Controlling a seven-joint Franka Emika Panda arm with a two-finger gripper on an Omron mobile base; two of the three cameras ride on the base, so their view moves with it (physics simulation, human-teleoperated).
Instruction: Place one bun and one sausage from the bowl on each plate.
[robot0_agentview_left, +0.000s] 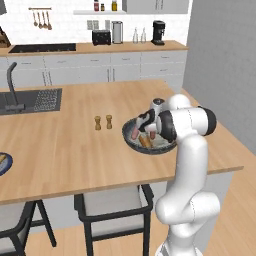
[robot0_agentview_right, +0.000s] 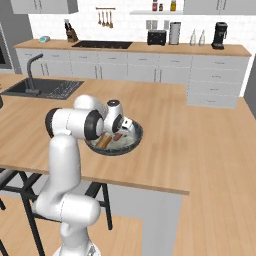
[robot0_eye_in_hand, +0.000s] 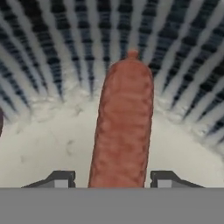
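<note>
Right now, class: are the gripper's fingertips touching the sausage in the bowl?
Cannot tell. In the hand view the fingertips flank the sausage with slim gaps, but the lower edge hides where contact would be.

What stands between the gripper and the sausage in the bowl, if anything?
Nothing visible does. In the hand view the sausage lies lengthwise between the two fingertips, with the gripper straddling it and no other item in the gap. It rests on the pale floor of the bowl.

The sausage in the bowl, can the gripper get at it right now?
Probably yes. In the hand view the sausage lies between the two fingertips, with the jaws on either side and nothing between them and it. The gripper is already down inside the bowl. Whether the jaws already touch it is unclear.
</note>
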